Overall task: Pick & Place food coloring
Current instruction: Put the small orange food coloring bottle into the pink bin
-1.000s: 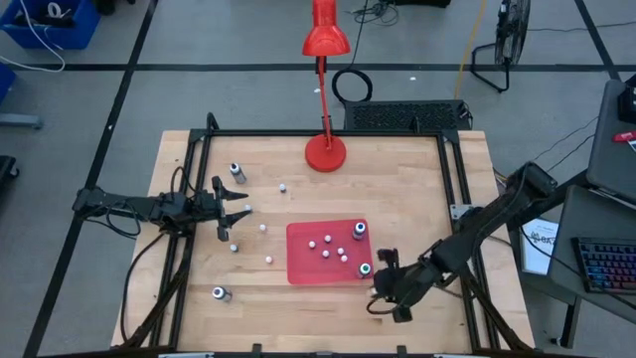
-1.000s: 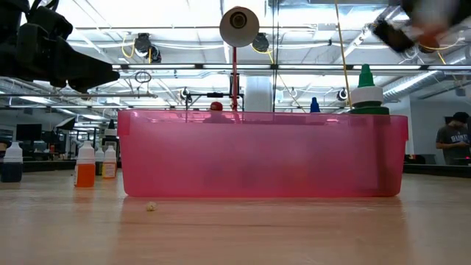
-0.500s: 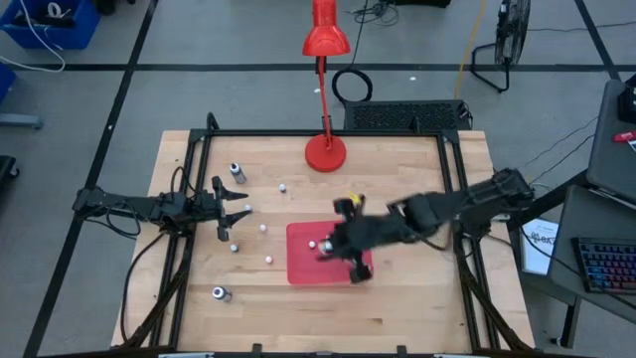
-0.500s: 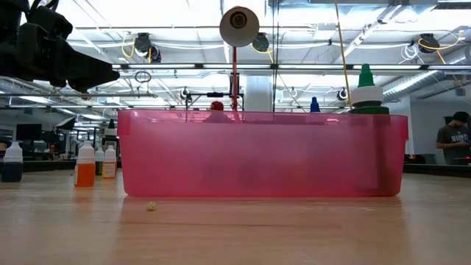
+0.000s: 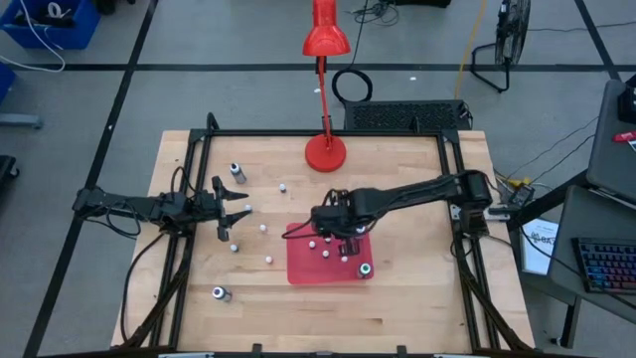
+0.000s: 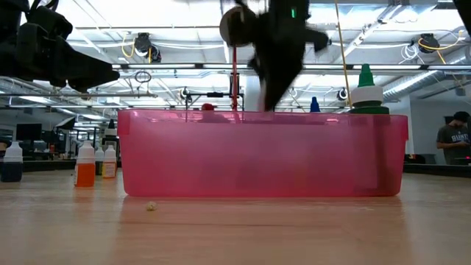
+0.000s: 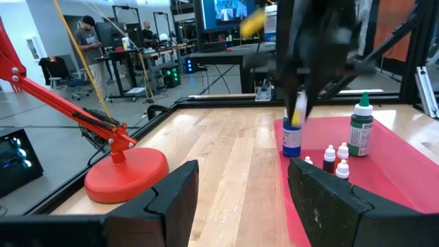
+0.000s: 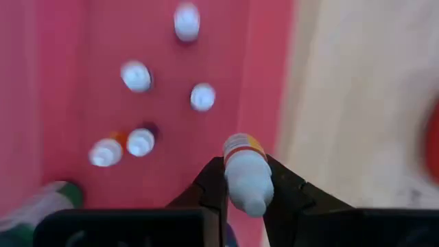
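Seen from above, your right tool [image 5: 331, 221] is stretched over the far left part of the red tray [image 5: 298, 267], near the middle of the wooden desk [image 5: 417, 288]. In its own wrist view the two dark fingers [image 8: 209, 184] are clamped on a small grey-white bottle [image 8: 247, 175] with an orange and yellow band at its cap end, held above the tray's edge. From the left wrist view you see that same bottle as a blurred white and yellow shape [image 7: 296, 113] hanging under the arm.

Inside the tray, note several small white-capped bottles [image 8: 136, 75] standing upright, two of them close together, and a larger bottle with a teal top [image 5: 365, 268] near the tray's near right corner. The left wrist view also shows a blue-filled bottle [image 7: 291, 140] and a green one [image 7: 360, 130] standing in the tray.

Your left tool [image 5: 231, 214] waits over the left side of the desk with its fingers spread apart and nothing between them. More food coloring lies outside the tray on the bare wood: a grey vial [image 5: 238, 172] toward the far left, another [image 5: 221, 293] toward the near left, and tiny white bottles [image 5: 282, 187] scattered between the left tool and the tray.

A red lamp [image 5: 325, 151] stands at the far edge.
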Robot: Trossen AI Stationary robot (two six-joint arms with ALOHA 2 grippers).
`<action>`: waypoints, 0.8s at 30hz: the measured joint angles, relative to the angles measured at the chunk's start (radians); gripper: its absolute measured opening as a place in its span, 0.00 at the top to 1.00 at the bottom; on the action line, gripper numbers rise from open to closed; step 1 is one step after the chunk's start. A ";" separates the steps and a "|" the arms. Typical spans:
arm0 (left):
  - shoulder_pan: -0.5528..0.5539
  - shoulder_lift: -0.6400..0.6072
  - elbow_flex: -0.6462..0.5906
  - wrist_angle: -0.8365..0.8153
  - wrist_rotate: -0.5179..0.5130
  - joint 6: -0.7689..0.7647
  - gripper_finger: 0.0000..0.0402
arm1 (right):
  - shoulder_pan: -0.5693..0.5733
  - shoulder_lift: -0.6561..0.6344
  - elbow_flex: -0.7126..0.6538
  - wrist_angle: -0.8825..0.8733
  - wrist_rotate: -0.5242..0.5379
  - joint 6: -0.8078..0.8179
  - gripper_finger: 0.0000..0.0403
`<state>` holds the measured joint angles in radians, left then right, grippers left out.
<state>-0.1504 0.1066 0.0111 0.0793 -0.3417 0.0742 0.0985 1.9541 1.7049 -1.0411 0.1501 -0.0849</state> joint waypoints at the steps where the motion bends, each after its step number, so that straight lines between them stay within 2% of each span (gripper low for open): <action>1: 0.000 0.000 0.000 0.000 0.000 0.000 0.44 | -0.006 0.011 -0.027 0.007 -0.001 -0.003 0.88; 4: 0.000 0.000 0.000 0.000 0.000 0.000 0.44 | -0.024 0.033 -0.111 0.045 -0.004 -0.006 0.88; 10: 0.000 0.000 0.000 0.000 0.000 0.000 0.44 | -0.042 0.028 -0.243 0.201 -0.077 0.001 0.88; 21: 0.000 0.000 0.000 0.000 0.000 0.000 0.44 | -0.045 0.024 -0.287 0.294 -0.100 -0.014 0.88; 24: 0.000 0.000 0.000 0.000 0.000 0.000 0.44 | -0.045 0.025 -0.288 0.312 -0.103 -0.009 0.85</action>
<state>-0.1505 0.1066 0.0112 0.0795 -0.3416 0.0742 0.0536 1.9786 1.4165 -0.7294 0.0473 -0.0940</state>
